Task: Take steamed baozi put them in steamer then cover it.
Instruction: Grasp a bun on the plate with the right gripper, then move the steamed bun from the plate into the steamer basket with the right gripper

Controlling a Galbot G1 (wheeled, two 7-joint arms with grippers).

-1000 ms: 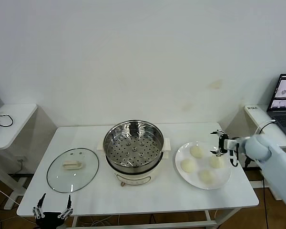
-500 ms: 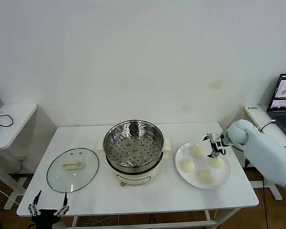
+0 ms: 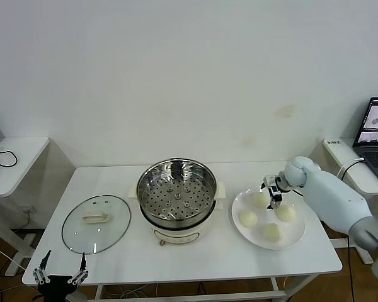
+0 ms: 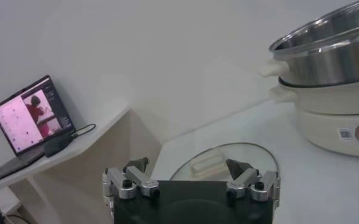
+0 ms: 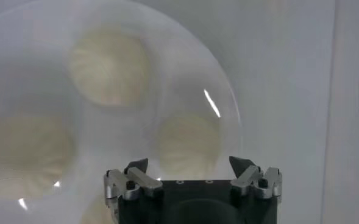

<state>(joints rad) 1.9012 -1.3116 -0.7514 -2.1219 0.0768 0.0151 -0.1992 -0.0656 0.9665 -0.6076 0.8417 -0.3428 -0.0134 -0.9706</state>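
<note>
Baozi [image 3: 259, 199], four soft light buns on the white plate [image 3: 297, 238] at right of the head view beside the empty steamer [image 3: 176, 194]; you'd pinch one gently across its sides, I'd judge, with the right gripper [image 3: 272, 192] hanging spread over the rear bun, on a white table [image 3: 208, 255] before a bare wall. Left wrist view: left gripper [image 4: 190, 176] spread and idle, glass lid [image 4: 223, 163] mid-frame, laptop [image 4: 28, 113] at left. Right wrist view: right gripper fingers [image 5: 247, 168] apart above the buns.

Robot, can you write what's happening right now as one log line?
right gripper: open, over plate, above baozi | four baozi on plate | steamer: empty, uncovered | left gripper: open, idle
</note>
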